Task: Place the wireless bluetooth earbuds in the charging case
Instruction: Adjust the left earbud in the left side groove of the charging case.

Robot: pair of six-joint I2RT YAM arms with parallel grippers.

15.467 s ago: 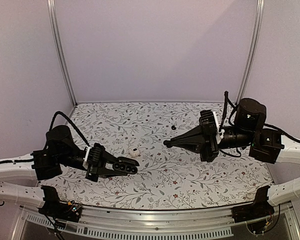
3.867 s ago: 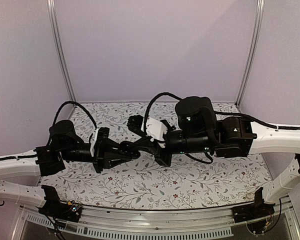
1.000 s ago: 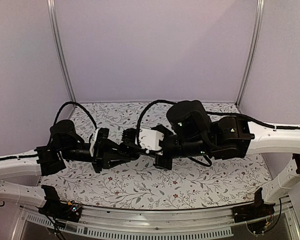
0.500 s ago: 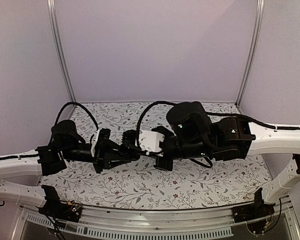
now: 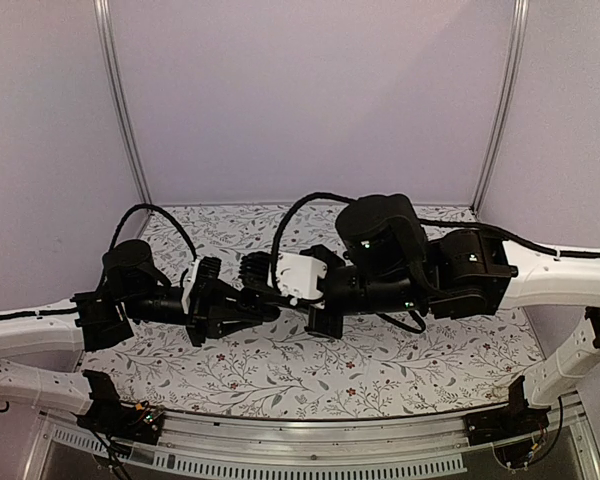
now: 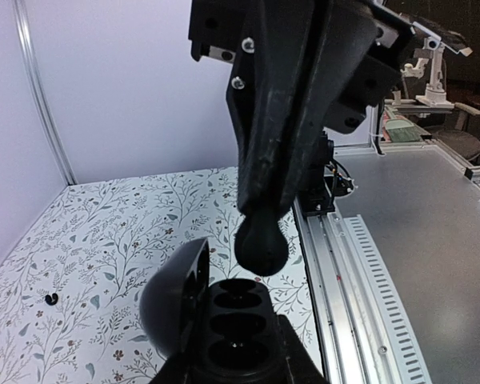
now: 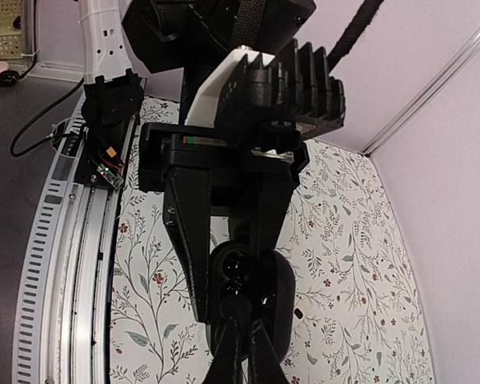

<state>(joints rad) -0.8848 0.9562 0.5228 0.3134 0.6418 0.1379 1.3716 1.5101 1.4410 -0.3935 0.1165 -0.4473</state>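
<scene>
The black charging case (image 6: 234, 318) stands with its lid (image 6: 174, 300) swung open to the left, and my left gripper (image 6: 232, 356) is shut on its body from the left side. Its round sockets face up. My right gripper (image 7: 242, 320) is shut on one black earbud (image 6: 260, 240), which hangs just above the case's far socket without touching it. In the right wrist view that earbud (image 7: 235, 306) sits over the open case (image 7: 282, 292). A second tiny black earbud (image 6: 52, 299) lies on the table. From above, both grippers (image 5: 242, 308) (image 5: 272, 297) meet tip to tip at centre left.
The floral tablecloth (image 5: 380, 350) covers the table. A metal rail (image 6: 360, 272) runs along its near edge. Purple walls with upright metal posts (image 5: 120, 100) close in the back and sides. The right arm's bulk (image 5: 410, 265) spans the middle.
The right arm's wrist has shifted slightly up and to the right above the case. Both grips are unchanged and the left arm is still.
</scene>
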